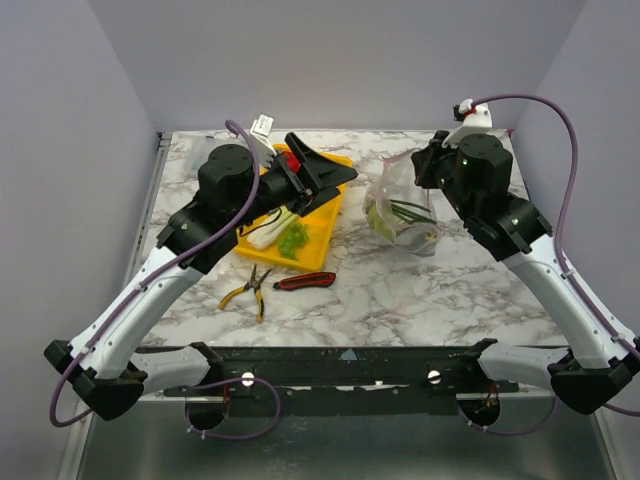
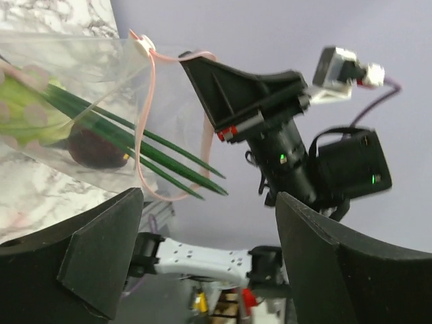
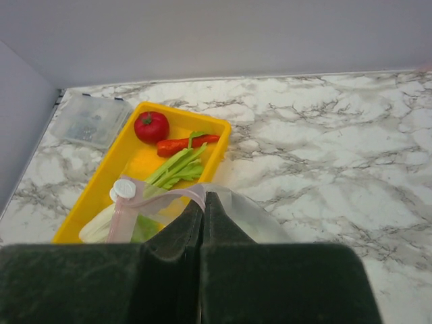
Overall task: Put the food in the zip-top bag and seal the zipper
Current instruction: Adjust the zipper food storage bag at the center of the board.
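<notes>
Zip-top bag (image 1: 400, 212) is held upright over the tabletop (image 1: 420, 290), right of centre, its edge near the zipper (image 3: 169, 197) pinched by the right gripper (image 3: 203, 209). Left gripper (image 2: 209, 250) gapes wide, empty, above the yellow tray (image 1: 322, 235).

Count of the things on the marble table

There were two arms, the left arm (image 1: 150, 290) and the right arm (image 1: 560, 280), with one gripper each: the left gripper (image 2: 209, 202) and the right gripper (image 3: 204, 202). One yellow tray (image 3: 131, 158) held four foods: one tomato (image 3: 151, 127), one carrot (image 3: 182, 143), one leek (image 3: 177, 167) and one bunch of grapes (image 1: 292, 238). There was one zip-top bag (image 1: 400, 215), with one zipper (image 3: 158, 198) and one white slider (image 3: 123, 189). At least two foods showed inside it, one cabbage (image 2: 17, 101) and one eggplant (image 2: 94, 147); the full number there could not be told. One pair of pliers (image 1: 250, 290), one utility knife (image 1: 305, 281) and one clear box (image 3: 91, 120) made up the rest.
</notes>
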